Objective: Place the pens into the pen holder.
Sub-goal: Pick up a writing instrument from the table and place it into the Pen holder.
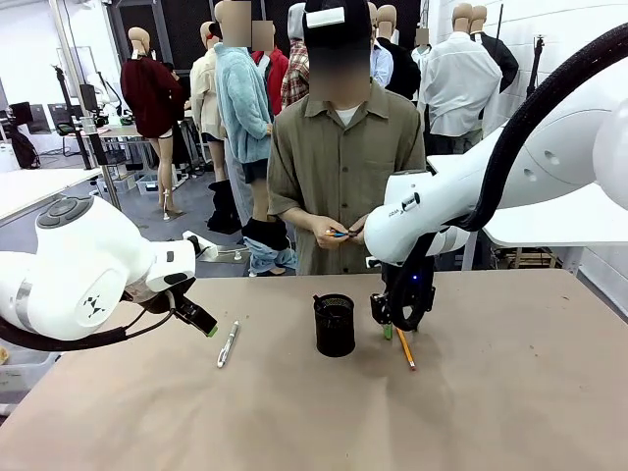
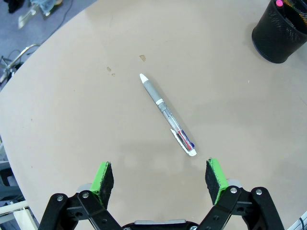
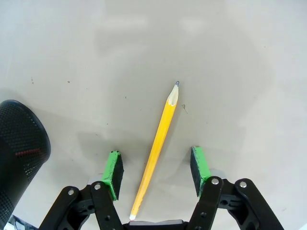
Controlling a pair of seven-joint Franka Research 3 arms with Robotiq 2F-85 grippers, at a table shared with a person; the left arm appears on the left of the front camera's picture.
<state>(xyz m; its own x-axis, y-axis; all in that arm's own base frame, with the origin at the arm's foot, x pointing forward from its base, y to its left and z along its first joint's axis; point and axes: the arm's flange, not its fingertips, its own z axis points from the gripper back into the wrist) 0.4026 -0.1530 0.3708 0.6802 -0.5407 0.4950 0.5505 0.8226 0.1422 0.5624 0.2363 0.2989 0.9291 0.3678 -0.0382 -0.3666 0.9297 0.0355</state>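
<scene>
Pencil (image 3: 165, 120) lies between spread fingers (image 3: 114, 173) of lowered right pincer (image 3: 156, 163).

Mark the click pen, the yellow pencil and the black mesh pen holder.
click pen (image 2: 167, 112): left wrist view, middle of its clear barrel.
yellow pencil (image 3: 154, 152): right wrist view, mid-shaft.
black mesh pen holder (image 1: 335, 334): front view, mesh wall.

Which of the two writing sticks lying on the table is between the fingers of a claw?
The yellow pencil, right of the pen holder, between the right claw's open fingers. The silver-white pen lies ahead of the left claw.
</scene>
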